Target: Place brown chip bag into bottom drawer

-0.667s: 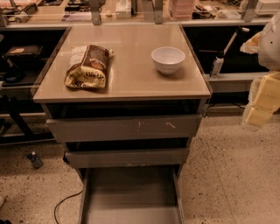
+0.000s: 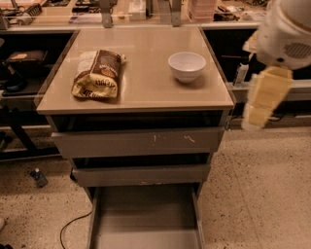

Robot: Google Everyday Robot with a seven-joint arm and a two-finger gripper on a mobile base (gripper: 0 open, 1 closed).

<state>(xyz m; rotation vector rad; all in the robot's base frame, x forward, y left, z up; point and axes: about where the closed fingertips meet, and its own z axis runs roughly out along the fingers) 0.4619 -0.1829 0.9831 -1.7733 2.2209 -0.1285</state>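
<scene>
Camera view, end effector (image 2: 262,99) right of table (image 2: 146,90), state indiscernible, bag (image 2: 97,74) laid far left, bottom drawer (image 2: 146,221) opened lower centre.

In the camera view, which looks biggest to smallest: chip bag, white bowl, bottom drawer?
1. bottom drawer (largest, though farthest from the camera)
2. brown chip bag
3. white bowl
The gripper hangs at the right, beside the cabinet.

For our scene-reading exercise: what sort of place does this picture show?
Likely a lab or workshop: cluttered workbenches behind, a grey metal drawer cabinet on speckled floor, and the robot's gripper hanging right of the cabinet.
</scene>
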